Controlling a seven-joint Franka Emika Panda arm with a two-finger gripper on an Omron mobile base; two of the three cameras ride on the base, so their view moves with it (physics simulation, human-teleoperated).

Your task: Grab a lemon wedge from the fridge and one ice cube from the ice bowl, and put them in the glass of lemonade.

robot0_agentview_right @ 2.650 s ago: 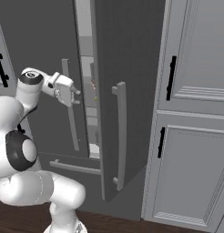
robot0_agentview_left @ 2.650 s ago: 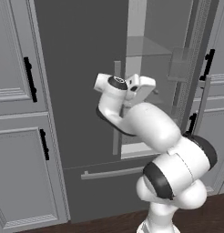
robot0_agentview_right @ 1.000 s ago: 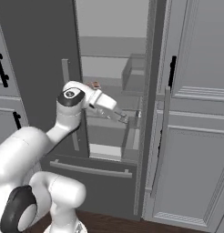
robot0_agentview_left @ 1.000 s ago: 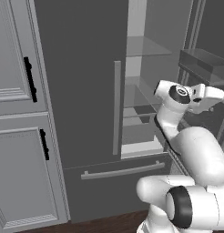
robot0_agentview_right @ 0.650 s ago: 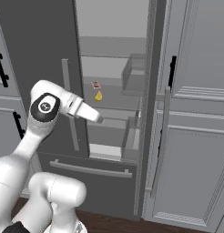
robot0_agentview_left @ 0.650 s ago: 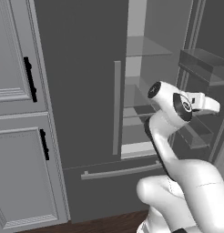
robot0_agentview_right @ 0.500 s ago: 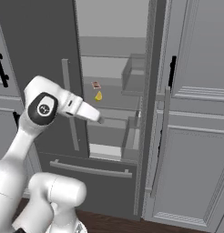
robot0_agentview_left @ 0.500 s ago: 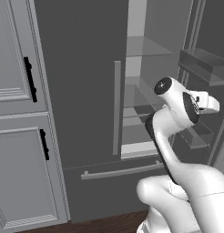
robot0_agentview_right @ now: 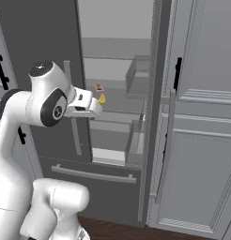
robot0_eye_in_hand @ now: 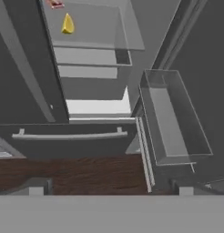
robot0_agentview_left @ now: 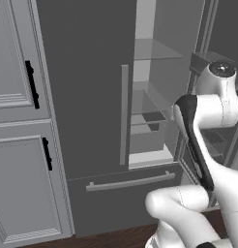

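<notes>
Open fridge, right door swung wide.
You have one lemon wedge and one red-orange strip on its shelf; your gripper is spread wide, empty.

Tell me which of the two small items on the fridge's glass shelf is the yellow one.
The pointed bright yellow lemon wedge; the other item is a flat red-orange strip lying just behind it.

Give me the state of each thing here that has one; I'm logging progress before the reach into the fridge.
fridge: right door swung open, left door shut, drawer below shut.
lemon wedge: lying on a glass shelf inside, not yet picked.
red strip: lying on the same shelf, behind the wedge.
door bin: empty.
gripper: open, holding nothing, outside the fridge short of the wedge.
</notes>
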